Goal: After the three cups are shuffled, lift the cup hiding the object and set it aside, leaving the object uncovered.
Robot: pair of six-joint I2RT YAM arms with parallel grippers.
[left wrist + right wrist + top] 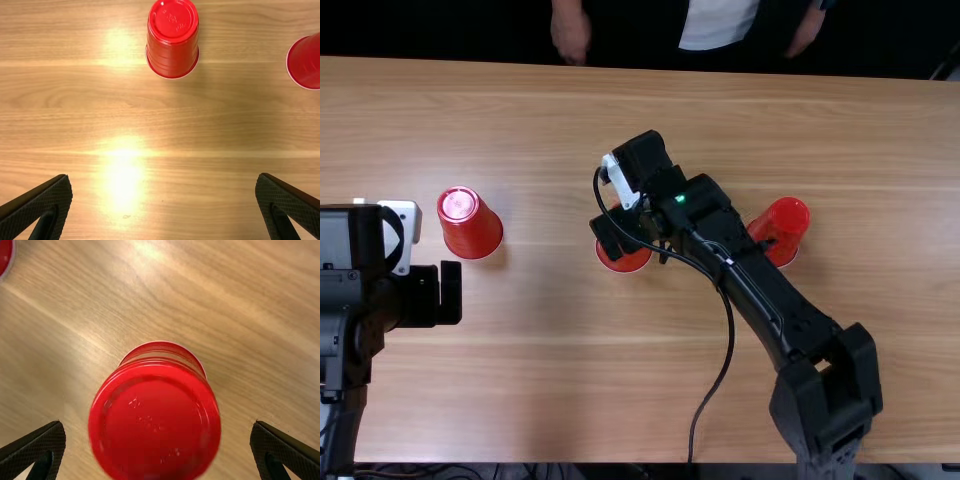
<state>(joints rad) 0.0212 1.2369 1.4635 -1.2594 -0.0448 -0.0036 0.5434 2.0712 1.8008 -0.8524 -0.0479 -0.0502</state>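
Reading the table (520, 120) from above as a clock face, the left cup (470, 222) stands at about 9 o'clock. Its mouth is down on the wood and its base is up, so its long axis is upright (the slight lean looks like a matter of viewpoint). Near it, at its 6 o'clock, the left gripper (162, 180) hangs with its fingers spread wide and nothing between them. I judge it is parked there to stay out of the way. Close to the dial's centre stands the middle cup (625, 262), likewise upside down with its axis vertical. The right gripper (156, 425) hangs directly over it, on an arm that comes in from about 5 o'clock. Its fingers are wide apart, one on each side of the cup's base, and neither touches the cup. That straddle suggests this is the cup chosen to be lifted, since closing the fingers would pinch its tapered wall. The object itself is hidden, so which cup covers it cannot be told. With the mouth facing down, a straight upward lift should clear whatever sits beneath. At 3 o'clock the right cup (782, 230) stands inverted and upright too, close beside the right arm's forearm. Whether the two touch I cannot tell.
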